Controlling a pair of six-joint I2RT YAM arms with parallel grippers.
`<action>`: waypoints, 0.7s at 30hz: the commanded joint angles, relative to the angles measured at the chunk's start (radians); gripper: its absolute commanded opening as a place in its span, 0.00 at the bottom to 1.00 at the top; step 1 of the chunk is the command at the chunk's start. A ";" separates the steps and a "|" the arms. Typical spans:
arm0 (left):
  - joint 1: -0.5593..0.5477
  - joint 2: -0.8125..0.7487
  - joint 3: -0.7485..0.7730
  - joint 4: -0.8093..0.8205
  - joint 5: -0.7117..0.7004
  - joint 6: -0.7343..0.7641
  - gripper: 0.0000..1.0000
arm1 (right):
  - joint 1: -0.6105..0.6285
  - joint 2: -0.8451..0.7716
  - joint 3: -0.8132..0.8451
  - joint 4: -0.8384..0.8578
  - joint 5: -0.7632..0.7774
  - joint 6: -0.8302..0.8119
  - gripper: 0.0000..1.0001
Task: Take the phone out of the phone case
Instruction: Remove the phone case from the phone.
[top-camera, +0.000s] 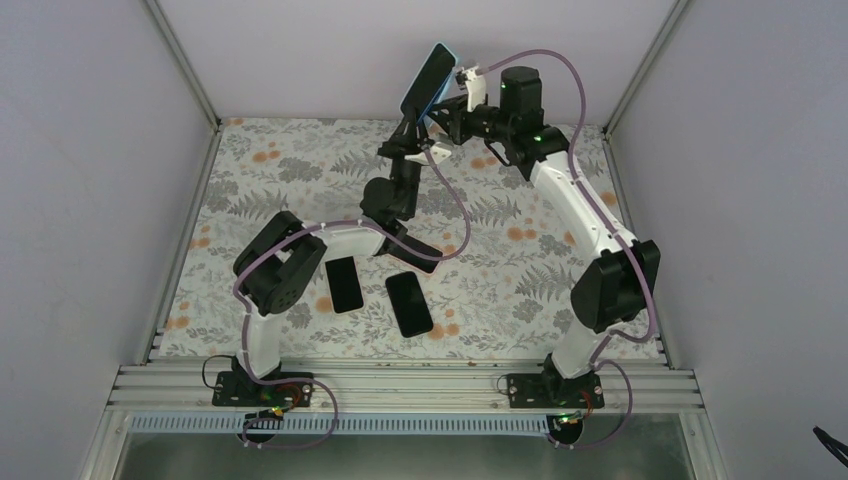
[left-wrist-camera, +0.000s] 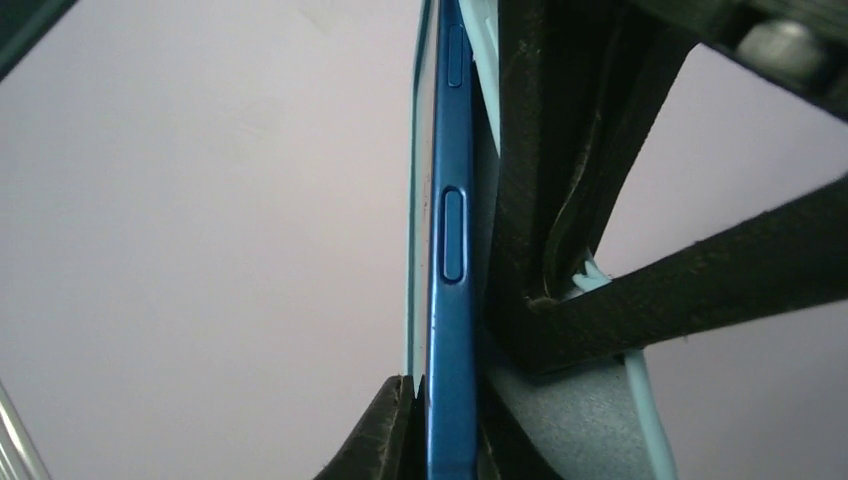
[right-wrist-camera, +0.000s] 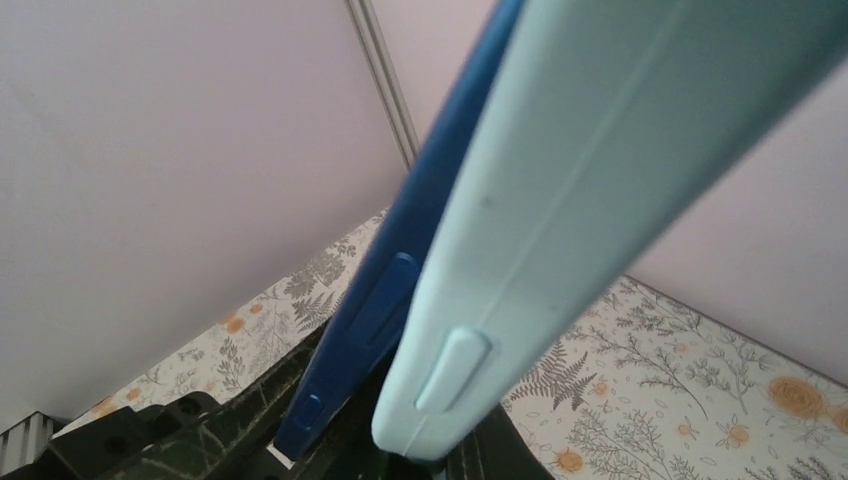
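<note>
Left fingers (left-wrist-camera: 385, 440) clamp the blue phone (left-wrist-camera: 450, 330); right fingers (left-wrist-camera: 520, 200) pinch its pale blue phone case (right-wrist-camera: 560, 200), high above the tabletop (top-camera: 300, 170)

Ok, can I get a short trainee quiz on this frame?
1. True or false: the blue phone lies flat on the table.
2. How many dark phones lie on the table? A) one B) three C) four
3. In the right wrist view, does the blue phone sit fully inside the phone case?

Key: 1. False, it is held up in the air. 2. B. 3. No, the two part at the lower end.
</note>
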 joint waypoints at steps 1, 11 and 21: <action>0.016 -0.033 0.072 0.192 0.019 0.132 0.09 | 0.070 -0.030 -0.070 -0.231 -0.063 -0.031 0.03; 0.002 -0.191 -0.021 0.077 -0.016 0.129 0.02 | 0.027 0.012 -0.055 -0.202 0.413 -0.059 0.03; 0.019 -0.613 -0.114 -0.763 0.085 0.046 0.02 | -0.062 0.095 -0.031 -0.284 1.046 -0.414 0.03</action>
